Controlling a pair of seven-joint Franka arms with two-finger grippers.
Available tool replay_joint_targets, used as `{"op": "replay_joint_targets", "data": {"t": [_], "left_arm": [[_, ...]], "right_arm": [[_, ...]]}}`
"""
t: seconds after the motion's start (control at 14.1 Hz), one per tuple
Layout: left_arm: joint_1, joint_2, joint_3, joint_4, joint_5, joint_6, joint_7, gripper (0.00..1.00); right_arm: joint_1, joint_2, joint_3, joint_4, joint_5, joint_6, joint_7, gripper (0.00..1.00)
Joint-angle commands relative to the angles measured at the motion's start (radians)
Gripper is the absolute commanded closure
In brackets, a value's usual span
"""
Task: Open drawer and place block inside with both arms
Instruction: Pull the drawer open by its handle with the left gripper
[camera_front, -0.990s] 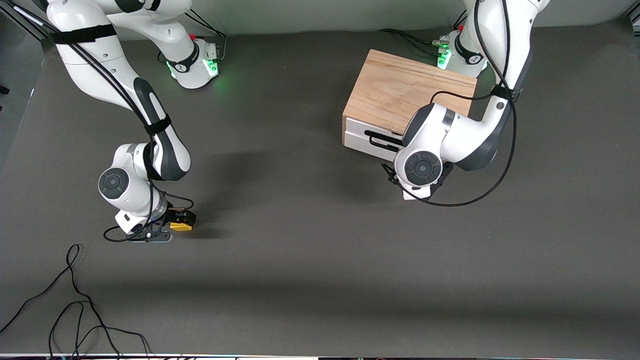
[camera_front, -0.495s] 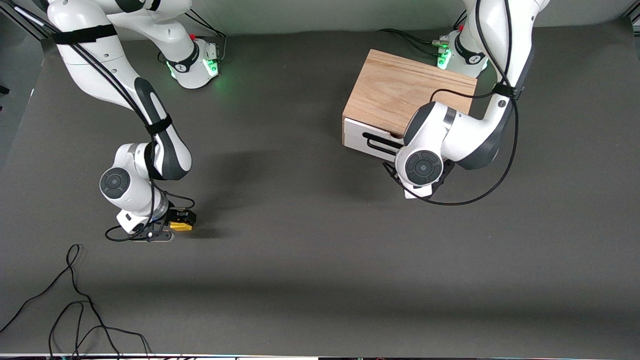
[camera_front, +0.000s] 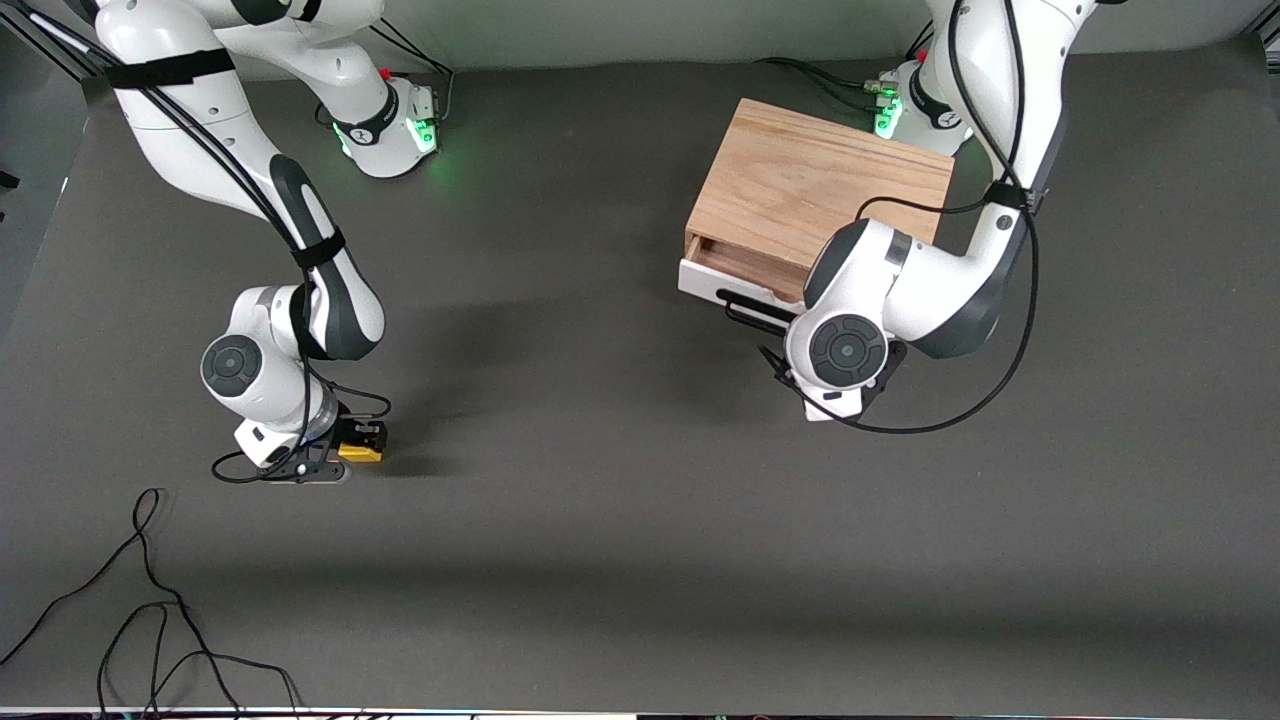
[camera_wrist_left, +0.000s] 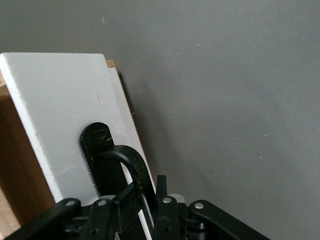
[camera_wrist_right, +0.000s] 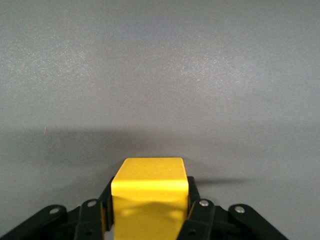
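Toward the left arm's end of the table, near the edge where the bases stand, the box (camera_front: 820, 190) has its drawer (camera_front: 735, 275) pulled out only a crack, a strip of wood interior showing. The left gripper (camera_wrist_left: 145, 200) is closed around the handle (camera_wrist_left: 120, 160), so opening has begun but has most of its travel left. Near the right arm's end, the right gripper (camera_front: 358, 440) has its fingers clamped on the block (camera_front: 361, 452), low at the table; whether it has lifted clear I cannot tell. Carrying and dropping it in is not yet done. The drawer's front faces the front camera, angled toward the right arm's end; its long axis runs along that panel.
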Motion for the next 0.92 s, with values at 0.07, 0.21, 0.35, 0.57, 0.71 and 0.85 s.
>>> {"op": "replay_joint_targets", "data": {"t": [0.07, 0.21, 0.35, 0.57, 0.71, 0.85], "left_arm": [[-0.009, 0.061, 0.013, 0.109, 0.104, 0.07, 0.025, 1.0], [-0.007, 0.066, 0.013, 0.128, 0.107, 0.071, 0.04, 1.0], [-0.006, 0.067, 0.013, 0.129, 0.107, 0.098, 0.043, 1.0], [-0.006, 0.072, 0.015, 0.14, 0.107, 0.121, 0.045, 1.0], [-0.006, 0.076, 0.015, 0.152, 0.109, 0.12, 0.045, 1.0], [0.0, 0.076, 0.015, 0.152, 0.115, 0.121, 0.046, 0.01]], "right_arm": [[0.006, -0.016, 0.0, -0.01, 0.027, 0.006, -0.02, 0.69], [0.006, -0.021, 0.005, -0.005, 0.027, -0.002, -0.018, 0.76], [0.006, -0.024, 0.006, 0.0, 0.027, -0.004, -0.018, 0.8], [0.009, -0.026, 0.011, 0.016, 0.027, -0.007, -0.018, 0.84], [0.009, -0.026, 0.014, 0.027, 0.027, -0.008, -0.02, 0.84], [0.009, -0.02, 0.025, 0.071, 0.027, -0.074, -0.018, 0.84]]}}
